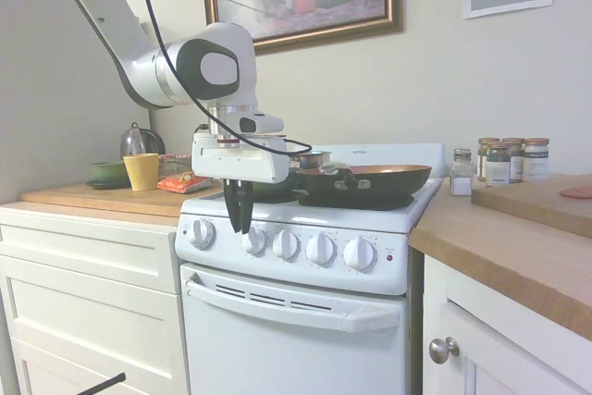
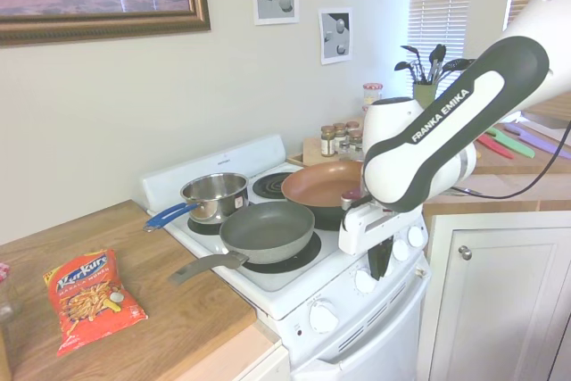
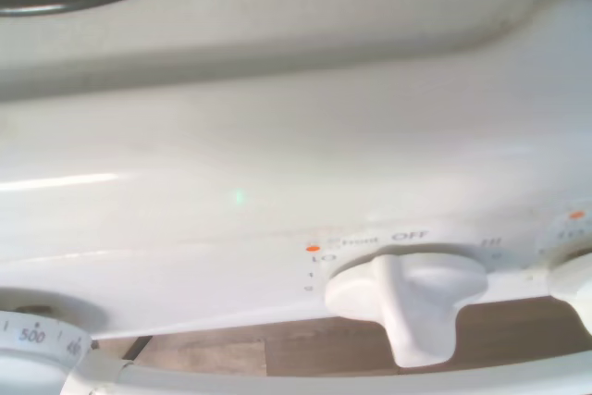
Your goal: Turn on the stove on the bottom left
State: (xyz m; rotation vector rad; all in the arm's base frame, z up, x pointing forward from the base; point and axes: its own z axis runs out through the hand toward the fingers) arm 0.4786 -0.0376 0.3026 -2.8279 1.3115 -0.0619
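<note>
From the first exterior view, a white stove (image 1: 305, 302) fills the lower middle of the frame, with a row of five round white knobs (image 1: 286, 244) across its front panel and a small red light (image 1: 388, 257) at the row's right end. The white arm comes in from the upper left, and its gripper (image 1: 239, 215) hangs pointing down in front of the panel, its dark fingers close together between the first and second knobs from the left; they grip nothing, and whether a slight gap remains between them cannot be told. A copper-coloured pan (image 1: 365, 178) sits on the right of the cooktop, a yellow cup (image 1: 141, 171) on the wooden counter at left, spice jars (image 1: 499, 162) at right. The second exterior view shows the same stove in the lower middle of the frame, the arm entering from the right and covering most of the knob row; a grey frying pan (image 2: 266, 231) rests on the front burner nearest the gripper, a steel pot with a blue handle (image 2: 212, 196) behind it, and a red snack bag (image 2: 89, 296) lies on the counter at lower left. The wrist view looks closely at the panel — one knob (image 3: 407, 298) sits in the lower right, its raised bar in line with a printed "OFF". The risk from here, as a judgement: the fingers hang between two knobs, so they could close on the wrong one and heat another burner — or, staying nearly closed, slide off the bar without turning it.
</note>
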